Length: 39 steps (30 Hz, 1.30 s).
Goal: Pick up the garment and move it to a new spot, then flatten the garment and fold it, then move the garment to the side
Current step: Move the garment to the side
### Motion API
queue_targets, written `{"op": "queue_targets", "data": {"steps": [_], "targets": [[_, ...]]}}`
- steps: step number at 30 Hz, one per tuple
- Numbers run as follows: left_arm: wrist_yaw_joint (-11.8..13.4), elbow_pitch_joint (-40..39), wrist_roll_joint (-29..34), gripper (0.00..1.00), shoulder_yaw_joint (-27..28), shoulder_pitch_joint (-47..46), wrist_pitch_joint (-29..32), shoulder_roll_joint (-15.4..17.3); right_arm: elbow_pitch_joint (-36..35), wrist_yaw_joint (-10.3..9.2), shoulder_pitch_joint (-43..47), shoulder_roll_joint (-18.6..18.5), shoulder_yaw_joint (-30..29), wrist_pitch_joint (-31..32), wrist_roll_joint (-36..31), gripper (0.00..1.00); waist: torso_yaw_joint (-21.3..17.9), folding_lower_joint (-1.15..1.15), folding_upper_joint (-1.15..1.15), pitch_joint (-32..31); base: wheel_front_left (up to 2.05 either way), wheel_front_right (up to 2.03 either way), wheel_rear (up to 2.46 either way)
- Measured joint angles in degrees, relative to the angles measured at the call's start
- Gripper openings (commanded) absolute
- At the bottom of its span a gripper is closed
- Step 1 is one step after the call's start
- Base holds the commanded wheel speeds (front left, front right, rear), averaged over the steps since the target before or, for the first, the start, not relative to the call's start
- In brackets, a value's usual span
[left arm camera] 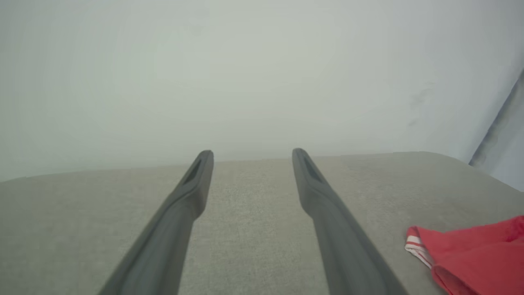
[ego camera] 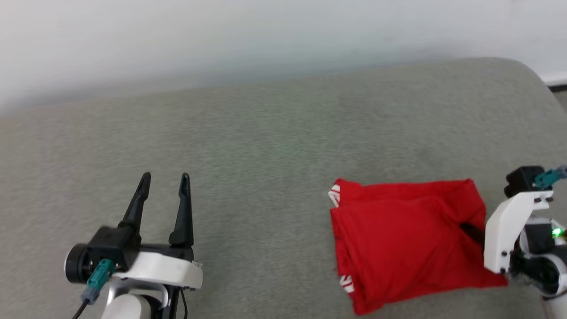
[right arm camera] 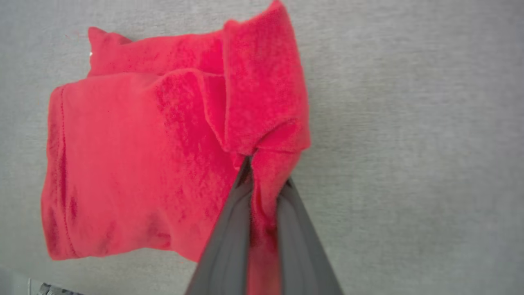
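Note:
The garment (ego camera: 407, 239) is a red T-shirt folded into a rough square on the grey cushion, right of centre, with white striped trim peeking out at its left edge. My right gripper (ego camera: 469, 230) reaches in from the right and is shut on the garment's right edge; in the right wrist view the two fingers pinch a ridge of red cloth (right arm camera: 262, 172) of the garment (right arm camera: 143, 164). My left gripper (ego camera: 165, 178) stands open over bare cushion at the lower left, far from the shirt. Between its spread fingers (left arm camera: 251, 153) is nothing; a corner of the garment (left arm camera: 475, 254) shows at that view's lower right.
The grey upholstered surface (ego camera: 266, 155) runs wide to the left and behind the shirt, ending at a pale wall (ego camera: 266, 35) at the back. Its rounded right corner (ego camera: 522, 75) falls away near my right arm.

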Motion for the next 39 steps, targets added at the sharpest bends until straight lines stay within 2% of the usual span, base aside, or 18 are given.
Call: {"op": "queue_targets", "data": {"steps": [6,12,21,27,28,29,30,35,39], "targets": [[-0.6,-4.2,1.5,1.0,-1.2,-4.0,2.1,1.2,4.4,0.0,-6.3,-2.0,-2.1,-6.3,-3.6,0.0,-6.2,0.0,0.0,4.5,0.0,0.0,0.0],[-1.6,-8.3,3.6,1.0,-2.4,-10.2,4.8,3.1,10.3,0.0,-14.1,-4.5,-6.1,-14.6,-6.6,0.0,-9.2,0.01,0.0,12.5,0.0,0.0,0.0],[-2.4,-13.2,5.9,1.0,-3.2,-17.9,8.2,5.0,17.5,0.0,-23.9,-9.2,-14.4,-24.6,-9.9,0.0,-10.9,0.01,0.0,23.9,0.0,0.0,0.0],[-2.6,-14.7,6.9,1.0,-3.8,-20.1,9.5,5.8,22.9,0.0,-27.2,-7.6,-16.4,-30.7,-12.9,0.02,-10.6,0.01,0.0,29.0,0.0,0.0,0.0],[-2.6,-14.8,6.9,1.0,-3.9,-20.1,9.5,5.9,23.9,0.0,-27.6,-7.0,-16.6,-31.8,-13.7,0.17,-10.5,0.01,0.0,29.5,0.0,0.0,0.0],[-2.6,-14.8,6.9,1.0,-3.9,-20.1,9.6,6.0,25.0,0.0,-28.0,-6.4,-16.7,-32.9,-14.5,0.78,-10.3,0.01,0.0,30.0,0.0,0.0,0.0],[-2.6,-14.8,6.9,1.0,-3.8,-20.1,9.6,6.1,25.9,0.0,-28.2,-5.8,-16.8,-33.8,-15.1,1.0,-10.2,0.01,0.0,30.3,0.0,0.0,0.0],[-2.2,-14.0,6.4,1.0,-3.4,-19.5,9.2,6.3,30.1,0.0,-28.4,-5.0,-18.8,-38.9,-17.9,1.0,-10.0,0.01,0.0,29.2,0.0,0.0,0.0],[-1.8,-12.0,5.5,1.0,-3.1,-17.6,7.6,5.9,29.7,0.0,-27.3,-5.5,-19.9,-43.7,-20.5,1.0,-9.8,0.0,0.0,26.4,0.0,0.0,0.0]]}}
